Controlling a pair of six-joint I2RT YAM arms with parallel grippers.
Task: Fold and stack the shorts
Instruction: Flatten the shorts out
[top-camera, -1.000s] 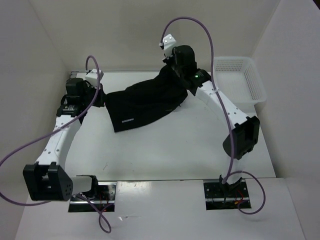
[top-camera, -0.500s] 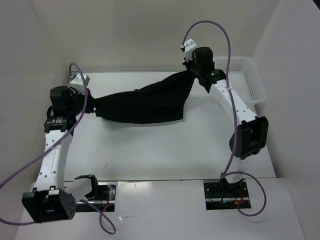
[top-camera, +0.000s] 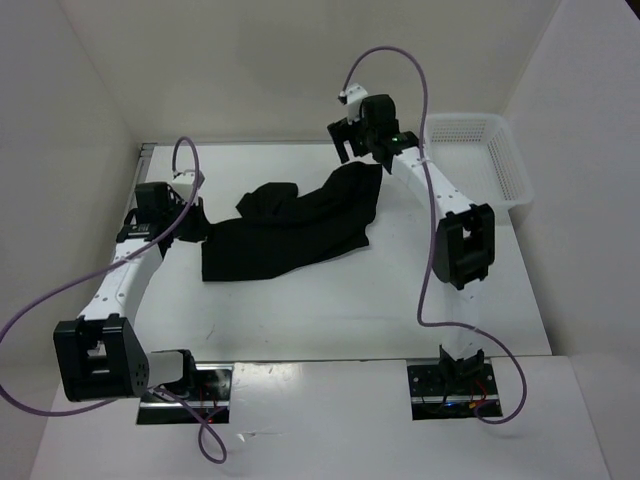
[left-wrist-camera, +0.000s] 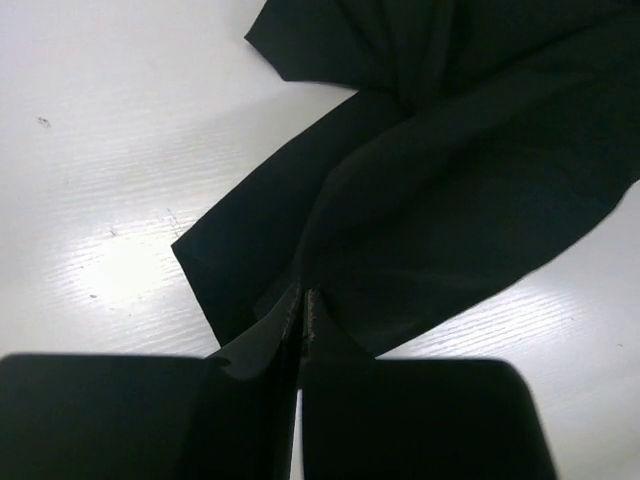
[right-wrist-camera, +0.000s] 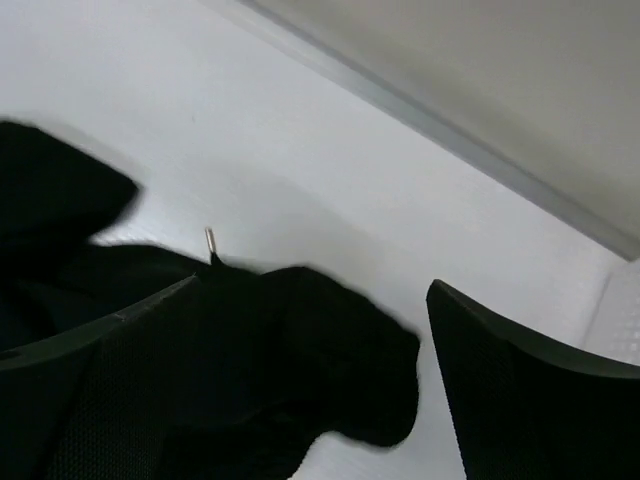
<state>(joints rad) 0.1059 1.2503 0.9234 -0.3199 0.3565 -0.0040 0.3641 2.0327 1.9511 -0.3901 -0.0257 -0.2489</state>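
Here, left fingers (left-wrist-camera: 130, 420) pinch the shorts (top-camera: 300, 225); right fingers (right-wrist-camera: 530, 400) gape above.

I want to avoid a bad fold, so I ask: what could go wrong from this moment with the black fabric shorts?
1. The black fabric shorts lie bunched and creased, and only the left gripper is shut on one edge; pulling there may drag the heap instead of flattening it.
2. The right gripper is open over the far end, where the cloth looks lumped; closing there may pinch several layers.
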